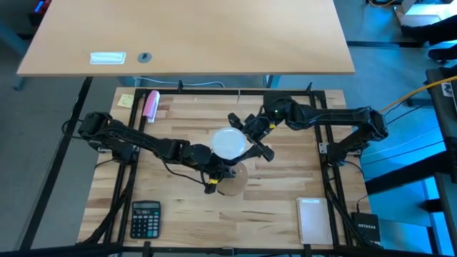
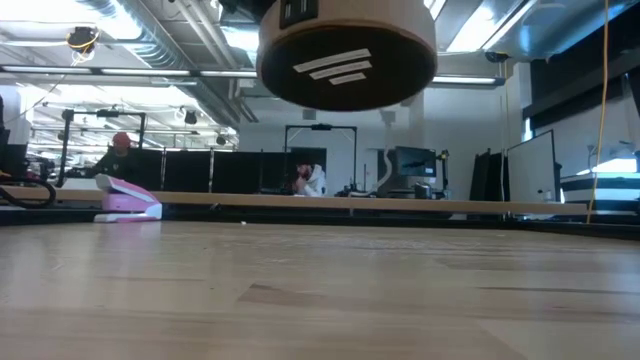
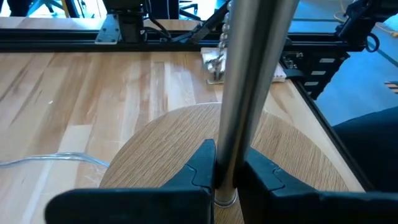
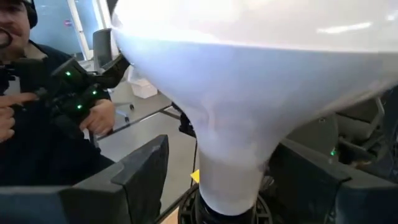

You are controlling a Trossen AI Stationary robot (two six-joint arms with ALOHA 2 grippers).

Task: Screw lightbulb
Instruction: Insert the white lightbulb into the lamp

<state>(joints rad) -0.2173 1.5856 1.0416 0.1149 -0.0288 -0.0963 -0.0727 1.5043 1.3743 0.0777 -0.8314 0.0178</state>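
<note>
Pale wood-plank tabletop (image 1: 278,207) inside a black frame, pink object (image 1: 151,104) and yellow sticky note (image 1: 126,100) at the far left corner, black calculator (image 1: 145,218) near left, white notepad-like slab (image 1: 312,218) near right.

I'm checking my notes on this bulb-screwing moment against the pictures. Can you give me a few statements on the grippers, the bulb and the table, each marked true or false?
1. The left gripper is shut on a silvery metal rod standing up from a round wooden disc. True.
2. The lightbulb lies on the table beside the calculator. False: it is held up between the two arms, and the calculator sits apart near the table's front left corner.
3. The right gripper has its fingers spread on either side of the lightbulb's neck. True.
4. The wooden disc rests flat on the table. False: the low view shows it lifted above the table.
5. A pink object lies near the table's far left corner. True.
</note>
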